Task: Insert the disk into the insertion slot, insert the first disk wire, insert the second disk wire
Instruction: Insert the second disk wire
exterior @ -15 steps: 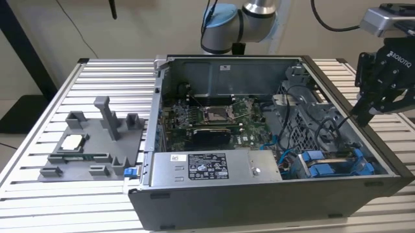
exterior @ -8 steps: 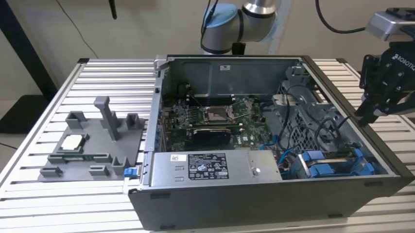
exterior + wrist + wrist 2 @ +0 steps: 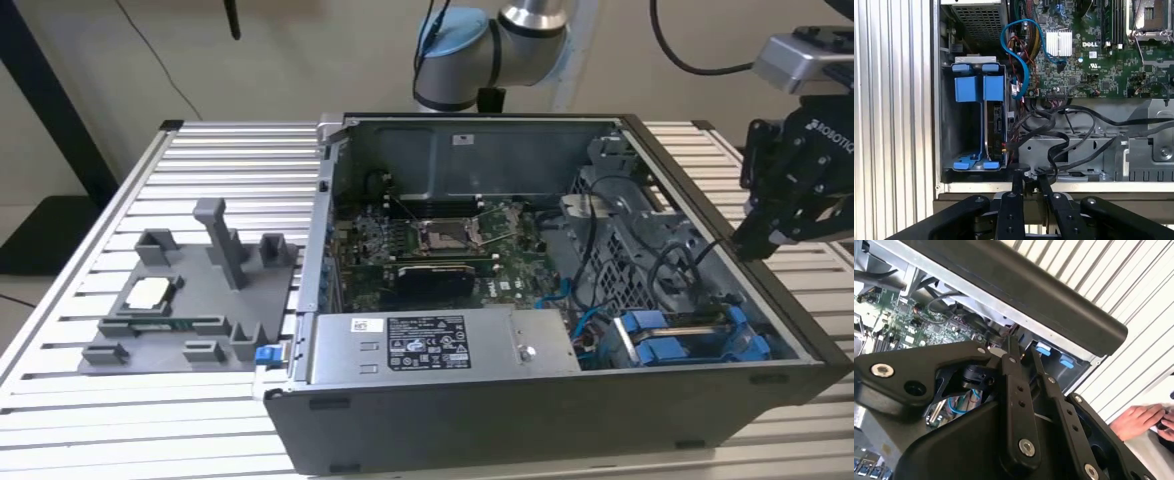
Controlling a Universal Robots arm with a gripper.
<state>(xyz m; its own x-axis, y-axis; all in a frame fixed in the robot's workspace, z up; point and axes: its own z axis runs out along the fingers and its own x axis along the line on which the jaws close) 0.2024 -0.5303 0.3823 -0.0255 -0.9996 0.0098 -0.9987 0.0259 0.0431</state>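
The disk (image 3: 997, 125) stands edge-on inside the insertion slot (image 3: 985, 131) of the grey drive cage (image 3: 947, 125), held between blue carrier rails (image 3: 993, 88). In the exterior view the blue carrier (image 3: 683, 336) sits low in the case at the exterior view's right. My black gripper (image 3: 738, 244) hangs over the case's right wall, apart from the cage. Its fingers (image 3: 1017, 181) stand close together, part open around a thin black disk wire (image 3: 1052, 159) that runs down into the case. In the second wrist view the gripper (image 3: 1020, 351) points at the case's edge.
An open computer case (image 3: 534, 420) lies on a slatted white table (image 3: 134, 430). Loose black and blue cables (image 3: 1019, 50) cross beside the cage, over the motherboard (image 3: 441, 240). A grey fixture (image 3: 187, 300) sits at the exterior view's left. A person's hand (image 3: 1139, 421) rests beyond the case.
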